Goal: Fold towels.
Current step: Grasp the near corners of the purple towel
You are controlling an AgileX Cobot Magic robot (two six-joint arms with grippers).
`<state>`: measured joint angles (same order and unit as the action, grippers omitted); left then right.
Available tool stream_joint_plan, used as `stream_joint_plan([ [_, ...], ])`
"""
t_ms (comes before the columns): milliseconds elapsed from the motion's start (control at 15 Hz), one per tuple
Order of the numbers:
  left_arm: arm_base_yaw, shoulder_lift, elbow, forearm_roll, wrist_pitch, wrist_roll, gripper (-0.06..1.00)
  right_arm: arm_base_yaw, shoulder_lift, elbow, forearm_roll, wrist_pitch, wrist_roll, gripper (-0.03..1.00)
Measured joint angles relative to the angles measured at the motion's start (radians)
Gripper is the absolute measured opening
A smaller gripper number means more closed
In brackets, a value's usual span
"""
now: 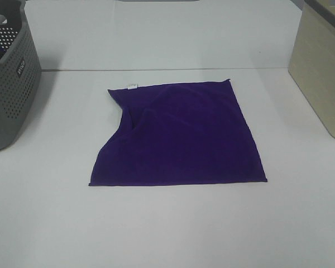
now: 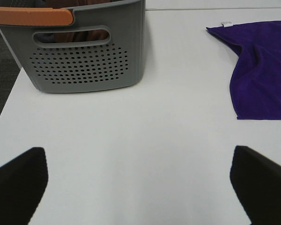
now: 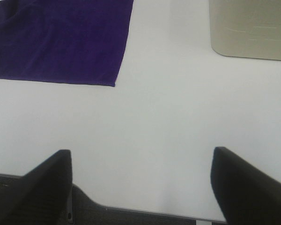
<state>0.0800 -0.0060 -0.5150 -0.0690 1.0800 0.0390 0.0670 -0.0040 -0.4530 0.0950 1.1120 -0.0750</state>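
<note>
A deep purple towel (image 1: 181,137) lies spread on the white table (image 1: 167,223) near its middle, with its left edge folded in and wrinkled. A small white tag (image 1: 132,86) sits at its far left corner. In the left wrist view the towel (image 2: 264,70) is off to one side, and my left gripper (image 2: 139,187) hangs open over bare table, well apart from the cloth. My right gripper (image 3: 141,185) is also open, near the table's front edge, with the towel's corner (image 3: 113,84) some way ahead. Neither gripper shows in the high view.
A grey perforated basket (image 1: 8,84) with an orange handle (image 2: 33,16) stands at the left; cloth shows inside it. A beige box (image 1: 321,67) stands at the right. The table's front edge (image 3: 145,212) lies just under the right gripper.
</note>
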Motion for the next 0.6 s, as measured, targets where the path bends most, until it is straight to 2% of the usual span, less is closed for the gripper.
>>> stream_joint_plan([
  [67, 0.0, 0.0, 0.0, 0.0, 0.0, 0.0, 0.99, 0.0, 0.0, 0.0, 0.0, 0.0, 0.0, 0.89],
  [200, 0.0, 0.0, 0.0, 0.0, 0.0, 0.0, 0.99, 0.0, 0.0, 0.0, -0.01, 0.0, 0.0, 0.95],
  [600, 0.0, 0.0, 0.0, 0.0, 0.0, 0.0, 0.99, 0.0, 0.0, 0.0, -0.014, 0.0, 0.0, 0.96],
])
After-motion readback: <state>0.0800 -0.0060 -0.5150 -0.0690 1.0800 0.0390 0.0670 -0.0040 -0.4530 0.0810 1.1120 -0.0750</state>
